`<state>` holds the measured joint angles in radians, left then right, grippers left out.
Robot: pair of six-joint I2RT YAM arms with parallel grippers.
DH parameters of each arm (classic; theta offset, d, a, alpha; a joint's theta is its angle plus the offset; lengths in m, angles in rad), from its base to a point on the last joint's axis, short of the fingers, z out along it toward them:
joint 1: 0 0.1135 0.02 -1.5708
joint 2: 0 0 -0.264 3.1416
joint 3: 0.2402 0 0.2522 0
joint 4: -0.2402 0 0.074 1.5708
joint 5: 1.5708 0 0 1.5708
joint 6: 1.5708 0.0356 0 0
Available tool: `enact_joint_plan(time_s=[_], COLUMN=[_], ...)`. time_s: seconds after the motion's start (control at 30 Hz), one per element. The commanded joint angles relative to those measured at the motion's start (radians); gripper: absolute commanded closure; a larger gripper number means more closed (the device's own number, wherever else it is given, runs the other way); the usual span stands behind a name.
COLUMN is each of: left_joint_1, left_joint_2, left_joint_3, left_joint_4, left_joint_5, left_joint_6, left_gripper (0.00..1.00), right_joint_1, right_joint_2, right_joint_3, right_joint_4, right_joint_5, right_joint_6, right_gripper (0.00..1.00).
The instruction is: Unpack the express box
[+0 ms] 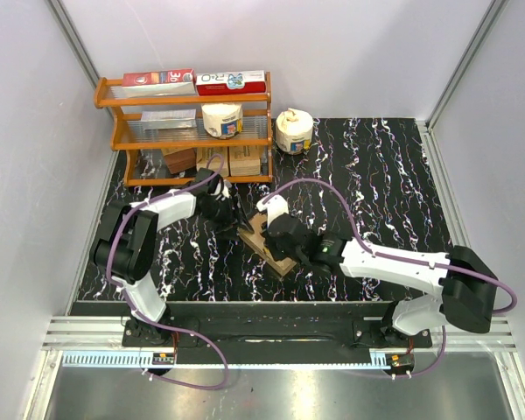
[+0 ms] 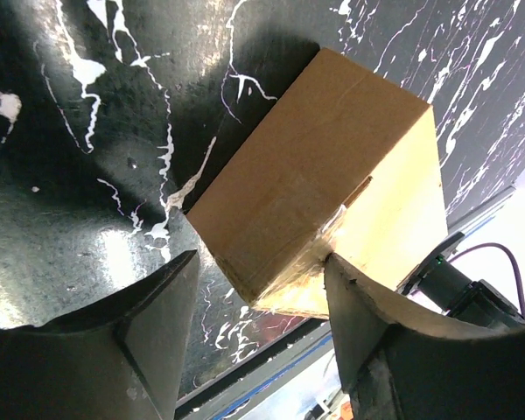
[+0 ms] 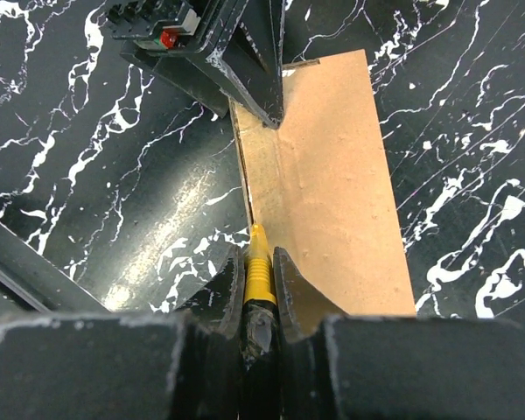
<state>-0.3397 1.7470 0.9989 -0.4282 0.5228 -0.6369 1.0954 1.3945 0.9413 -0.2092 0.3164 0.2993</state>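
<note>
The express box [image 1: 269, 248] is a flat brown carton lying on the black marbled table near its middle. It also shows in the left wrist view [image 2: 315, 175] and the right wrist view [image 3: 332, 192]. My left gripper [image 1: 230, 219] is open at the box's far end [image 2: 261, 262]; one finger [image 2: 367, 306] touches the taped end face, the other stands off over the table. My right gripper [image 1: 289, 238] is shut [image 3: 258, 255] on a yellow-tipped tool [image 3: 260, 267] whose tip rests on the box's top at the seam along its left edge.
An orange shelf [image 1: 184, 131] stands at the back left with red-and-white cartons, a wrapped white paper roll and small brown boxes. A white roll [image 1: 294, 131] sits on the table beside it. Grey walls close in on both sides.
</note>
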Motion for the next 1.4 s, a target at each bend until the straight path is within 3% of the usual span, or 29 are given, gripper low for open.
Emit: enact_joint_plan(time_s=[0.0,0.37,0.97,1.37], left_joint_1=[0.007,0.007,0.007,0.007], left_joint_2=[0.052,0.077,0.123,0.128], left_joint_3=[-0.003,0.044,0.115,0.126], left_joint_4=[-0.041,-0.052,-0.086,-0.095], left_joint_5=[-0.158,-0.178,-0.231,-0.242], left_joint_6=[0.026,0.037,0.045,0.048], left_gripper=[0.39,0.40,0.43,0.43], right_joint_1=[0.037,0.055,0.067,0.067], right_joint_2=[-0.049,-0.025,-0.127,-0.006], right_joint_3=[-0.019,-0.033,-0.048,-0.073], right_joint_4=[-0.075,-0.044,-0.219,-0.206], right_joint_5=[0.069,-0.020,-0.027,0.007], right_joint_6=[-0.092,-0.170,-0.097,-0.069], right_gripper=[1.00,1.00,1.00,1.00])
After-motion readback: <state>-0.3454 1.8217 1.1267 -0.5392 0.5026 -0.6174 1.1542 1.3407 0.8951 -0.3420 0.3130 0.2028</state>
